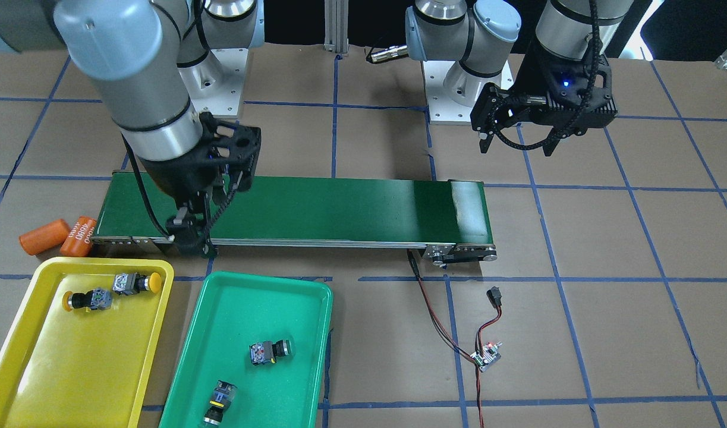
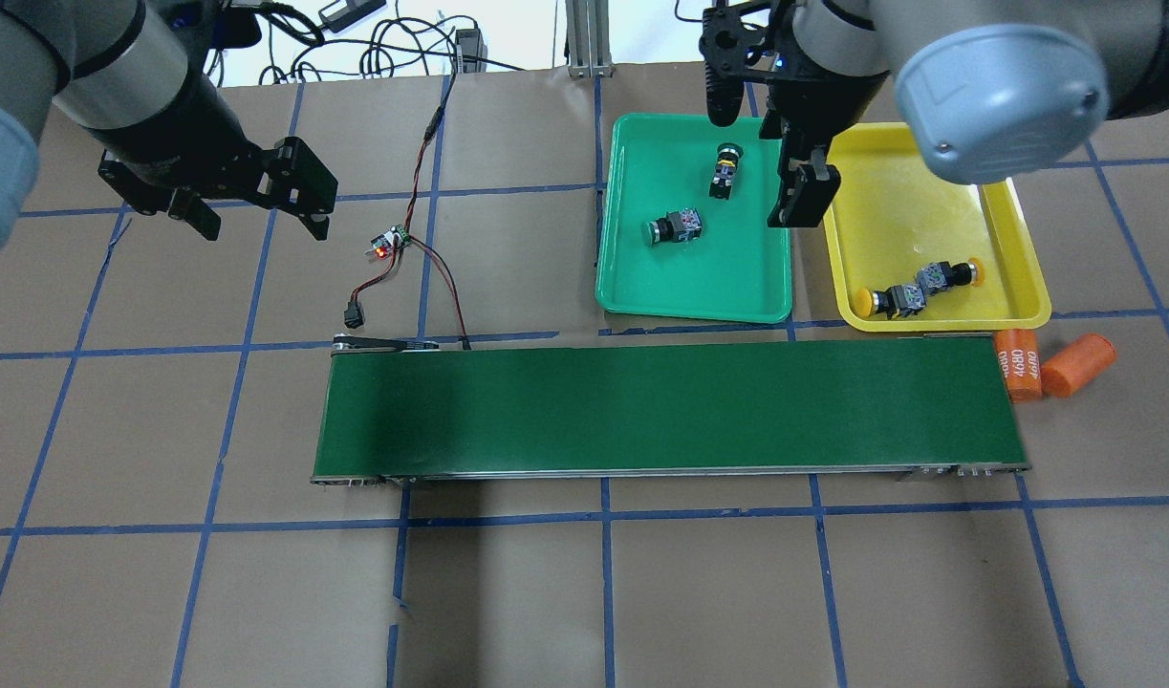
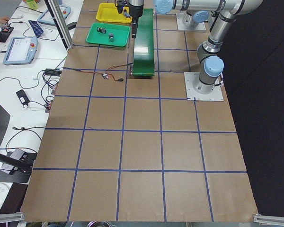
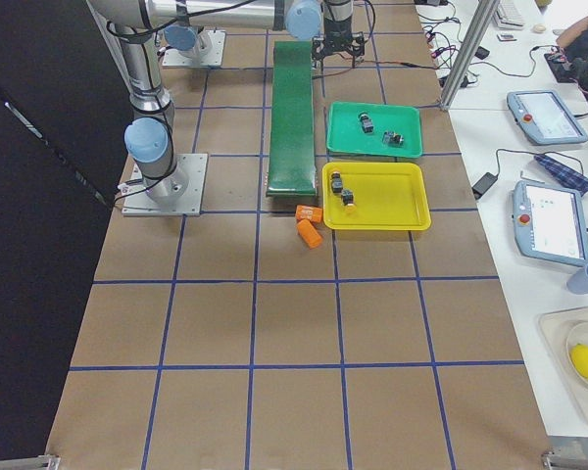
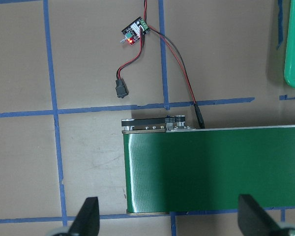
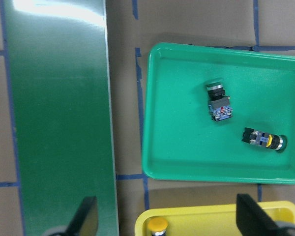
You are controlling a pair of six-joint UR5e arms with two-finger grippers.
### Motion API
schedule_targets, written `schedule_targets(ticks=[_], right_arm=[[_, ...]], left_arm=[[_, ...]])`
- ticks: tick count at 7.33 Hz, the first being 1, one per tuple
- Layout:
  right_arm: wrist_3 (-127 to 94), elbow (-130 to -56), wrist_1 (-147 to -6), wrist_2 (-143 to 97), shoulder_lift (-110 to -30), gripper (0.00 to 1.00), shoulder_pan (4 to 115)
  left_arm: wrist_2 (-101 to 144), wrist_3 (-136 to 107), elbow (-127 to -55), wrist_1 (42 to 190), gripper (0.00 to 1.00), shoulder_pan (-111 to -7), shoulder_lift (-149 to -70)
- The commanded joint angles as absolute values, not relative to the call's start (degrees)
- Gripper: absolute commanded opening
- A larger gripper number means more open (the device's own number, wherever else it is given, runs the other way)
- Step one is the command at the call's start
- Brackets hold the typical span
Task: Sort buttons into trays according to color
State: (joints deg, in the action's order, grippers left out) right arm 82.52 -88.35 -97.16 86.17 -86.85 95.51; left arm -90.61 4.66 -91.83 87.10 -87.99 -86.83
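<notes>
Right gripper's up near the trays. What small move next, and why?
Probably lift the open, empty right gripper clear: both green buttons lie in the green tray, both yellow buttons in the yellow tray, and the conveyor belt carries none.

Overhead & front cams face each other — both share belt (image 2: 670,406).

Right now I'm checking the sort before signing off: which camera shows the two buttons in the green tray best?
The right wrist-mounted view: both green buttons lie large and unobstructed in the green tray. Front-facing has one at its bottom edge; overhead shows both smaller; side views show specks.
</notes>
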Motion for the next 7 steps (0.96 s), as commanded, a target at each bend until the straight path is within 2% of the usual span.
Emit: schedule_targets(ticks=[1,4,7], right_arm=[[83.2,-88.5,-89.7,85.2,-93.0,1.00,95.1],[78.7,-88.9,-90.1,86.3,-92.6,1.00,95.1],[45.4,-88.6,-89.4,86.4,-92.8,1.00,95.1]], left_arm=[[-90.6,4.7,-91.8,87.1,1.00,-88.0,-86.8],[-90.5,4.7,-91.8,87.1,1.00,-88.0,-86.9],[-90.6,4.7,-91.8,87.1,1.00,-88.0,-86.8]])
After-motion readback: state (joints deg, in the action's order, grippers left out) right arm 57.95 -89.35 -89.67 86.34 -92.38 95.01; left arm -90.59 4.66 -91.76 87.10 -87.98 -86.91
